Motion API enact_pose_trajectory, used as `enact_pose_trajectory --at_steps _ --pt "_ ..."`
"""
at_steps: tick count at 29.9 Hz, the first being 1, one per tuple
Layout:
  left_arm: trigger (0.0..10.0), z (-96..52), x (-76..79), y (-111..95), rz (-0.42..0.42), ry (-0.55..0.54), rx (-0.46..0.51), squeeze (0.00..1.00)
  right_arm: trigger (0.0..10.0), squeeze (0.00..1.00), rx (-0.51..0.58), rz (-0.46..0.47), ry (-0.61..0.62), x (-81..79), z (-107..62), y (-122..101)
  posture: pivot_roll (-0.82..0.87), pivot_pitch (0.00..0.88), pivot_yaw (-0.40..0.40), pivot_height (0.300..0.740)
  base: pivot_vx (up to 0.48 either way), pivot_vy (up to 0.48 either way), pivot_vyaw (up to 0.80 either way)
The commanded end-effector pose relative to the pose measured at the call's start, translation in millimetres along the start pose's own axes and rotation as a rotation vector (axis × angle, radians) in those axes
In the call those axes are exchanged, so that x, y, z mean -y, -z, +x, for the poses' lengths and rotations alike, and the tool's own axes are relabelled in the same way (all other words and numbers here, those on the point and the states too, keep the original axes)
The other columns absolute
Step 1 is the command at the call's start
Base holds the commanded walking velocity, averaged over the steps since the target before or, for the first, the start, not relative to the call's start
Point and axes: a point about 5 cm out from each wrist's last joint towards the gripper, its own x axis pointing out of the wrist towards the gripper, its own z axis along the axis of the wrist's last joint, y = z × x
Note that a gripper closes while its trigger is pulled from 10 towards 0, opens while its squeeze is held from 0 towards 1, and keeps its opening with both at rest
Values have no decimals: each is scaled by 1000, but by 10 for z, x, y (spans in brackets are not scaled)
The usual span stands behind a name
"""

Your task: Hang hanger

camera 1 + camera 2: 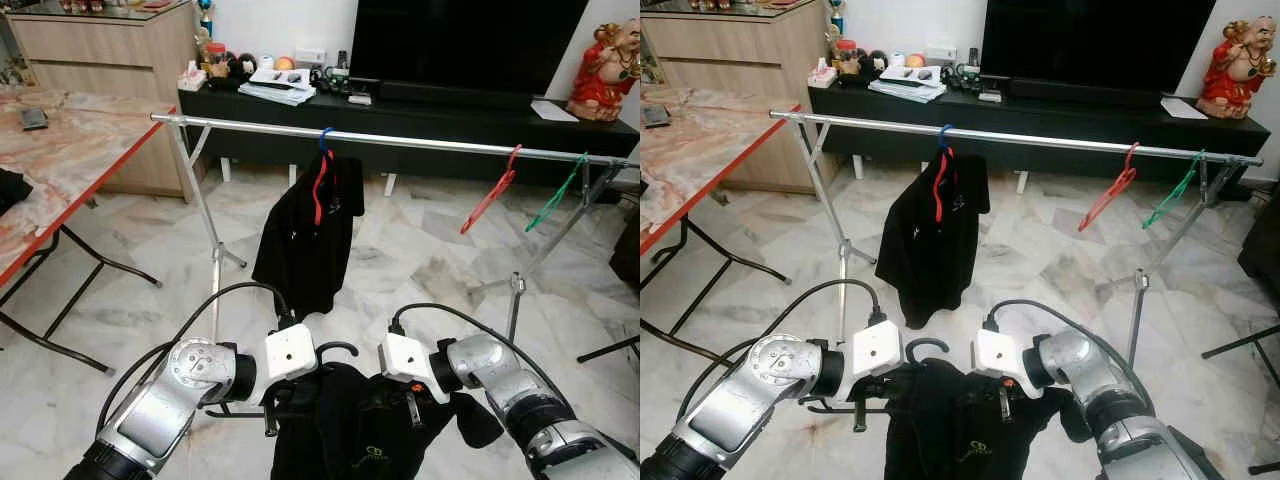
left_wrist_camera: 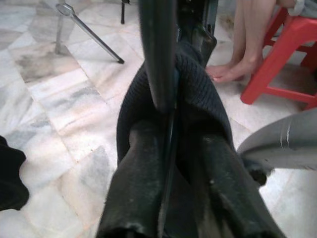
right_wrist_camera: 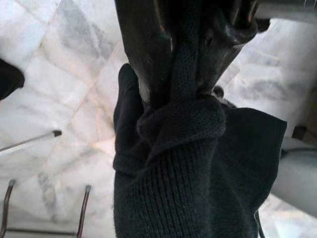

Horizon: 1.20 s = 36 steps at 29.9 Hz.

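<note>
A black knitted garment [image 1: 365,435] on a black hanger, whose hook [image 1: 337,348] sticks up, hangs low in front of me between both arms. My left gripper [image 1: 298,392] is shut on the garment's left shoulder, the fabric pinched between its fingers [image 2: 157,59]. My right gripper [image 1: 398,392] is shut on the right shoulder, knit bunched under its fingers [image 3: 143,54]. Ahead runs a silver clothes rail [image 1: 420,140]. On it hang a black shirt [image 1: 305,245] on a blue hanger, an empty red hanger [image 1: 490,195] and a green hanger [image 1: 555,195].
A marble-topped table with a red edge [image 1: 80,200] stands at the left. A black TV console [image 1: 440,120] with a screen and a red figurine [image 1: 605,65] lies behind the rail. A person's bare feet [image 2: 230,72] rest beside a red stool [image 2: 292,54]. The floor is marble tile.
</note>
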Motion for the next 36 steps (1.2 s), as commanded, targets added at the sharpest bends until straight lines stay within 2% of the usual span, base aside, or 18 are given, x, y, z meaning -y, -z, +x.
enact_pose_trajectory --at_steps 1,7,10,12,18,20,22,23,24,25,26,29,36 --pt "10000 -16 18 -38 15 15 19 1000 0 0 -20 3 -2 -9 -11 30 125 17 -86 740 0 0 0" --pt "10000 -103 41 42 14 52 -36 1000 0 0 -78 -2 14 -25 -11 98 122 13 -86 740 0 0 0" --pt "10000 -226 19 199 19 26 -131 1000 0 0 -122 15 47 -33 -31 176 124 9 -85 740 0 0 0" --pt "10000 -302 -3 303 4 -30 -169 1000 0 0 -165 25 79 -40 -40 242 123 7 -85 740 0 0 0" --pt "10000 -374 -55 400 -56 -148 -163 1000 0 0 -189 53 173 -9 -52 293 120 0 -85 740 0 0 0" --pt "10000 -405 -102 449 -61 -224 -167 1000 0 0 -185 56 209 13 -60 289 121 0 -85 740 0 0 0" --pt "10000 -416 -127 517 -107 -290 -156 1000 0 0 -175 74 307 86 -82 265 124 0 -85 740 0 0 0" --pt "10000 -404 -179 589 -128 -385 -150 506 0 0 -162 87 395 160 -111 229 122 0 -83 740 0 0 0" --pt "10000 -404 -179 589 -128 -385 -150 506 0 0 -162 87 395 160 -111 229 122 0 -83 740 0 0 0" --pt "10000 -390 -223 641 -133 -468 -143 231 0 0 -147 100 455 212 -133 198 120 0 -82 740 0 0 0" --pt "10000 -381 -246 681 -178 -514 -136 0 0 0 -128 108 480 238 -141 171 120 0 -82 740 0 0 0" --pt "10000 -326 -269 787 -253 -617 -122 0 0 0 -58 125 543 330 -153 47 120 0 -82 740 0 0 0" --pt "10000 -211 -225 932 -301 -655 -144 0 0 0 19 114 579 433 -164 -140 115 0 -85 740 0 0 0"
